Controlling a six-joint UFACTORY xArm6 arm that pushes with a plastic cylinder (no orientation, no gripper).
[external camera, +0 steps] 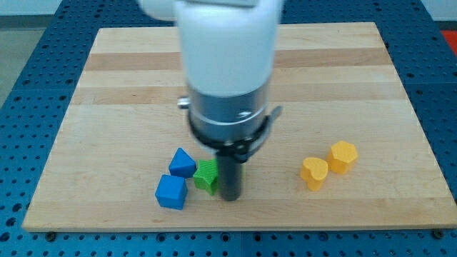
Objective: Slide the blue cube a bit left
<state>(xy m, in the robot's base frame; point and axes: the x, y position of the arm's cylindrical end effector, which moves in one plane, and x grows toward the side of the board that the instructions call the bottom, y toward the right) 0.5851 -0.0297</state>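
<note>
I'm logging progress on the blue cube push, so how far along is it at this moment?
Nothing looks done yet: the blue cube sits at the wooden board's bottom edge, untouched. In hand: my tip is down at the right side of the green block, with that block and the blue triangular block nearby. Left: reaching the cube's right face and pushing it towards the view's left.

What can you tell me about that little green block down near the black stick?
The green block is a small, bright green piece that looks like painted wood or plastic; its exact shape is hard to make out, as the rod hides its right side. It lies on the wooden board near the view's bottom edge. My tip sits right against its right side. On its left, the upper of two blue blocks appears to touch it, with the blue cube just below-left.
</note>
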